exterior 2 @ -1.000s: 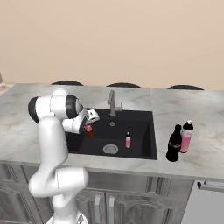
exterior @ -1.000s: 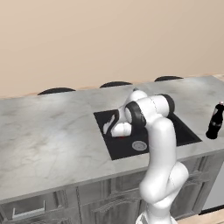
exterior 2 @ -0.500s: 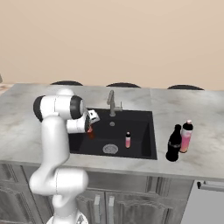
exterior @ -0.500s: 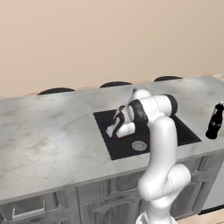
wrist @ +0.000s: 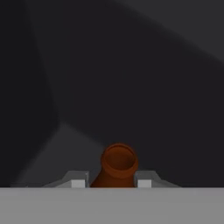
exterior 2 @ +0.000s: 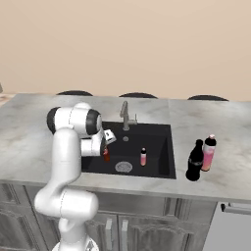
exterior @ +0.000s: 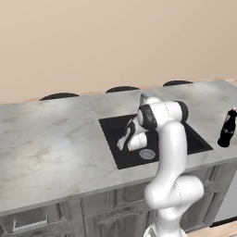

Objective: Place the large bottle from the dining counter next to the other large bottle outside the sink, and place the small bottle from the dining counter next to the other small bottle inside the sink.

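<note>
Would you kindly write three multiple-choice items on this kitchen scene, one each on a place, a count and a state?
1. Where does the pink small bottle stand?
A. inside the sink
B. on the counter right of the sink
C. on the floor

2. How many tall bottles stand on the counter right of the sink?
A. none
B. two
C. four

3. What is the gripper doing?
A. hanging open
B. shut on the brown bottle
C. gripping the faucet

Key: 1 A, it stands upright on the basin floor; 2 B, the dark bottle and the pink-labelled bottle stand side by side; 3 B, the hand view shows the brown neck between the fingertips.
</note>
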Tool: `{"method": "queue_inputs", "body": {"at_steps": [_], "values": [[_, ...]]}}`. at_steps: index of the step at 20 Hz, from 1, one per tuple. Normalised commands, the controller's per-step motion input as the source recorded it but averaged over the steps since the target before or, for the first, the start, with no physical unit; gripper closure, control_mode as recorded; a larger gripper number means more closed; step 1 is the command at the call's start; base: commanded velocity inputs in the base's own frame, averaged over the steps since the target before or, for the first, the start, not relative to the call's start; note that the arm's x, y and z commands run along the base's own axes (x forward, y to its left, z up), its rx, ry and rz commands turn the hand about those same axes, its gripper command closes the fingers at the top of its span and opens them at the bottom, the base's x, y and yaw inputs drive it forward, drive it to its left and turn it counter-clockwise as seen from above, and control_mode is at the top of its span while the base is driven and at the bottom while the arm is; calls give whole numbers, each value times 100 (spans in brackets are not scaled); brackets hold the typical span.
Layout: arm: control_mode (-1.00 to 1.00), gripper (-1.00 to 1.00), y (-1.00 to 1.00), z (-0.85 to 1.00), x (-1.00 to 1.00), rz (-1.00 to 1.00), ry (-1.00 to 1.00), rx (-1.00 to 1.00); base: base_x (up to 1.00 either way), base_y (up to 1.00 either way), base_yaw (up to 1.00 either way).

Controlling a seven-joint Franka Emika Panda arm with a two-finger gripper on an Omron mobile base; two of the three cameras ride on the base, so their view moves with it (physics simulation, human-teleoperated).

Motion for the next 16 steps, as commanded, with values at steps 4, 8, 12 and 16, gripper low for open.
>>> {"method": "queue_inputs", "body": {"at_steps": [4, 8, 12, 16], "values": [[-100, 100, -31, -20, 0, 2, -3, 0, 0, 0, 0], [-100, 100, -31, -16, 0, 2, -4, 0, 0, 0, 0], [-100, 100, -27, -14, 0, 2, -5, 2, 0, 0, 0], [-100, 100, -11, -5, 0, 4, -6, 6, 0, 0, 0]]}}
